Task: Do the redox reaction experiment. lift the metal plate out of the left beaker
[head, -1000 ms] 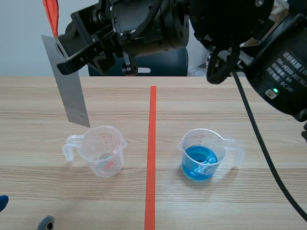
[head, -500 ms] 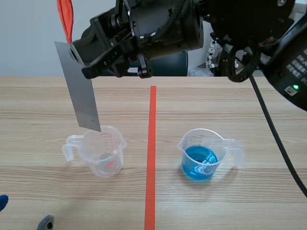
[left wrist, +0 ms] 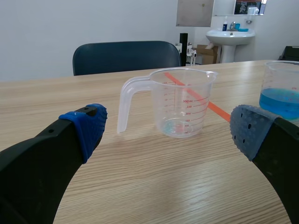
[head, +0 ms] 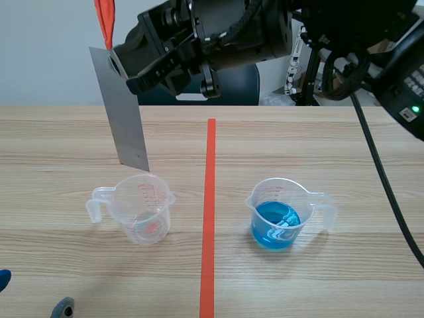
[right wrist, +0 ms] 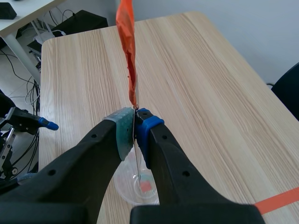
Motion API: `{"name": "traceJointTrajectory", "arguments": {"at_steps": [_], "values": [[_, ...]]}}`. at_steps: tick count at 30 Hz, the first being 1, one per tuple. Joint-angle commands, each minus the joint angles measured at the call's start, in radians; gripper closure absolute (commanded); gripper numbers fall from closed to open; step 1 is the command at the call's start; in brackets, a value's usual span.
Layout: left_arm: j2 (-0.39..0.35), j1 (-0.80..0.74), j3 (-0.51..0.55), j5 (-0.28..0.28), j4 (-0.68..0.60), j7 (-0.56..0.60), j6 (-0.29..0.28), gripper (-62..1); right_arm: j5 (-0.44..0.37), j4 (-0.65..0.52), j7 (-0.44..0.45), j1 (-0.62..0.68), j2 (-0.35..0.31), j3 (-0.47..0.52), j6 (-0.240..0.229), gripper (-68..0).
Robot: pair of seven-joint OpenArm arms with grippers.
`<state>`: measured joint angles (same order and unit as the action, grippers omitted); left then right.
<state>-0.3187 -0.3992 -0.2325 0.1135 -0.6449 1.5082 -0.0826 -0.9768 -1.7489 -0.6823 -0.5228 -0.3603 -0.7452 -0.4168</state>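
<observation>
— Status, L side first?
— My L gripper (left wrist: 169,129) sits low over the near L part of the table (head: 344,146). Its fingers are spread wide w/ nothing btwn them. The blue pads (left wrist: 88,125) frame the L beaker (left wrist: 180,102), which stands ahead of them on the table.
— What's in that beaker?
— It's clear plastic w/ red scale marks and a small reddish bit on the bottom. Can't tell if there's liquid.
— And the metal plate?
— It's out of the beaker. The metal plate (head: 126,112) hangs in the air, tilted a little, w/ its lower edge just above the L beaker's far rim. My R arm comes in from the R across the top, and my R gripper (right wrist: 135,135) pinches the plate near its upper end. The wrist view shows the plate edge-on, pressed btwn the two pads. An orange-red strip (head: 105,23) stands up from the plate's top.
— Going on to the R?
— The tape line (head: 211,199) runs down the middle. R of it stands the R beaker (head: 281,212) w/ blue liquid, handle pointing R, well apart from the L one.
</observation>
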Motion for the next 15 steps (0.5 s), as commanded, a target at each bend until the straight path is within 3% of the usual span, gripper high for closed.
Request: {"name": "traceJointTrajectory", "arguments": {"at_steps": [1, 4, 15], "values": [[0.0, -0.002, 0.009, 0.003, -0.008, 0.046, -0.005, -55.5, -0.033, -0.018, 0.013, -0.028, 0.0, 0.013, -0.004, -0.6], [0.0, -0.002, 0.009, 0.003, -0.008, 0.046, -0.005, -55.5, -0.047, -0.018, 0.011, -0.028, 0.0, 0.013, -0.023, -0.6], [0.0, -0.002, 0.009, 0.003, -0.008, 0.046, -0.005, -55.5, -0.049, -0.018, 0.01, -0.028, 0.0, 0.013, -0.023, -0.6]]}}
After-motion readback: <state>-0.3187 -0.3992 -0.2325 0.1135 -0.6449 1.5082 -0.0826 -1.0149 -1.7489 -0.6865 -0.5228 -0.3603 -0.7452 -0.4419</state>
